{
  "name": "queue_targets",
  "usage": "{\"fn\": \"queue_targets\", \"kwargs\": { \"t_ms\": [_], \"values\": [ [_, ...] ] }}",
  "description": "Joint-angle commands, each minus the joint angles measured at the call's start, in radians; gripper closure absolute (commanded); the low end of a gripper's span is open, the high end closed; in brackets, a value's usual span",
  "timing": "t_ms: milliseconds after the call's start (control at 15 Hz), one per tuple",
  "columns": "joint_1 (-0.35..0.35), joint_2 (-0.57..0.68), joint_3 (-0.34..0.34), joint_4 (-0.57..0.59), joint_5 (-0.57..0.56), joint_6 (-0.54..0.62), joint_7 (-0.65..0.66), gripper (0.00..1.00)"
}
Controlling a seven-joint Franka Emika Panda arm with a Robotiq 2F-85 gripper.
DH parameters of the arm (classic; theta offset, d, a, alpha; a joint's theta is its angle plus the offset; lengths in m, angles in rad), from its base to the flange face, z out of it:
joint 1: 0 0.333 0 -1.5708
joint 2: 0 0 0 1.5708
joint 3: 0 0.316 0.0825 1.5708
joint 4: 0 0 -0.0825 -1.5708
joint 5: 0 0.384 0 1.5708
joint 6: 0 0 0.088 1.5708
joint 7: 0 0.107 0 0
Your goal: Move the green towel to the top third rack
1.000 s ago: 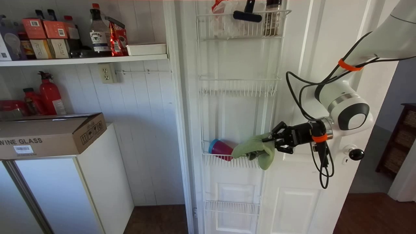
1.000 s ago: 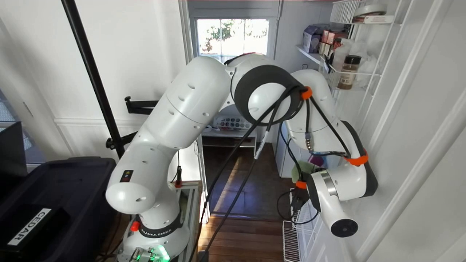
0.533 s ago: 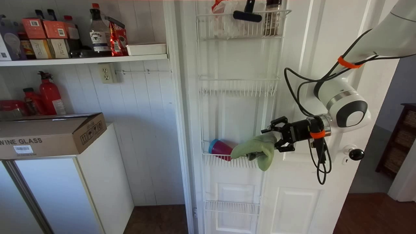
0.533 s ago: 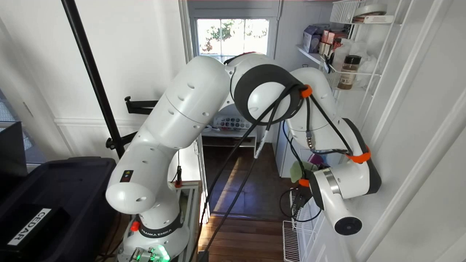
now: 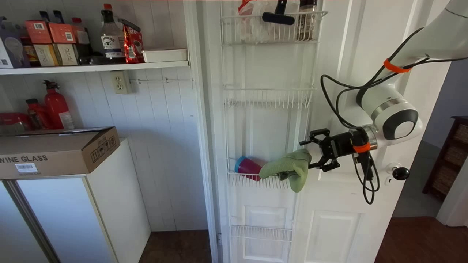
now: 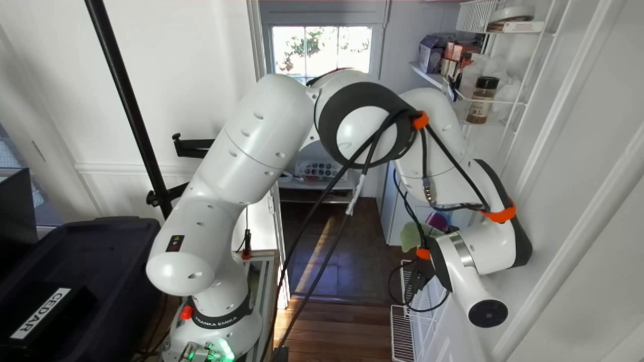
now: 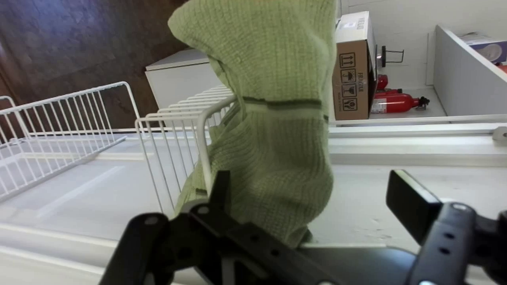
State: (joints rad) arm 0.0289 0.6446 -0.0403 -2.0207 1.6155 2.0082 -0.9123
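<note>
While a white panelled door point(image 5: 336, 197) forms the background to the tall, white, coated-wire rack point(image 5: 268, 98), a white, jointed robot arm point(image 5: 431, 44) reaches in toward the rack from its right side in an exterior view. Well to the left of the rack stands a boxy white cabinet point(image 5: 117, 204), and on it lies a flat brown cardboard box point(image 5: 47, 149) printed WINE GLASS. Across the right end of a white wire basket point(image 7: 203, 148) of the rack, with another tier above it and another below, lies the soft, pale green, ribbed cloth towel point(image 5: 287, 168), part of it hanging down outside the wires. Just to the right of that end of the rack, the black two-fingered gripper point(image 5: 306, 155) has its fingers spread wide at the towel's edge, unclamped: the upper finger stands clear above the cloth, while the lower one overlaps it in the wrist view, and I cannot tell whether it touches. Within the rack, in the same basket and left of the towel, a tapered purple cup point(image 5: 249, 168) with a blue end lies tilted; contact between the two is unclear. On the door, right of the rack, sits a round black doorknob point(image 5: 400, 173).
</note>
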Motion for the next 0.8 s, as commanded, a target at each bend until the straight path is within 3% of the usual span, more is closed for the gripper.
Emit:
{"fn": "queue_targets", "kwargs": {
  "t_ms": [0, 467, 733],
  "values": [
    [0.017, -0.1, -0.024, -0.076, -0.084, 0.047, 0.067, 0.0],
    [0.021, -0.344, -0.04, -0.241, -0.34, 0.205, 0.153, 0.0],
    [0.018, -0.509, -0.026, -0.348, -0.553, 0.336, 0.283, 0.0]
  ]
}}
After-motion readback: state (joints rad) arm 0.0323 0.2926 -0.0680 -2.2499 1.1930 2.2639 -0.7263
